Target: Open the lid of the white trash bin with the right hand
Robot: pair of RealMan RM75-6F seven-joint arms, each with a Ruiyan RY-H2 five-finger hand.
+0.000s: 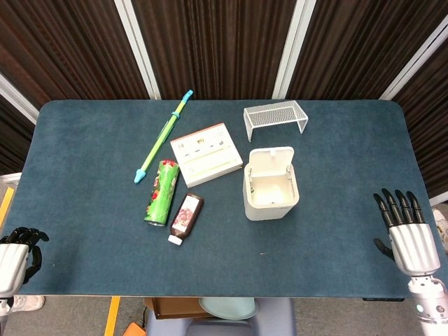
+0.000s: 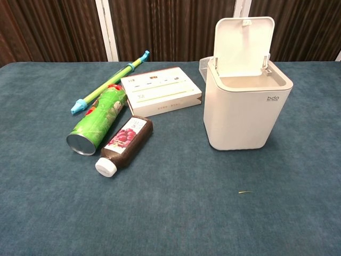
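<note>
Standing upright, the lid (image 2: 242, 42) of the white trash bin (image 2: 246, 112) looks fully opened; right hand (image 1: 407, 234), fingers spread and empty, sits at four o'clock.

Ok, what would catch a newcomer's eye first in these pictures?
The white trash bin right of center, its lid standing upright and open. Left of it lie a green can, a dark bottle and a flat box. The right hand hangs, fingers spread, over the table near its right edge.
</note>
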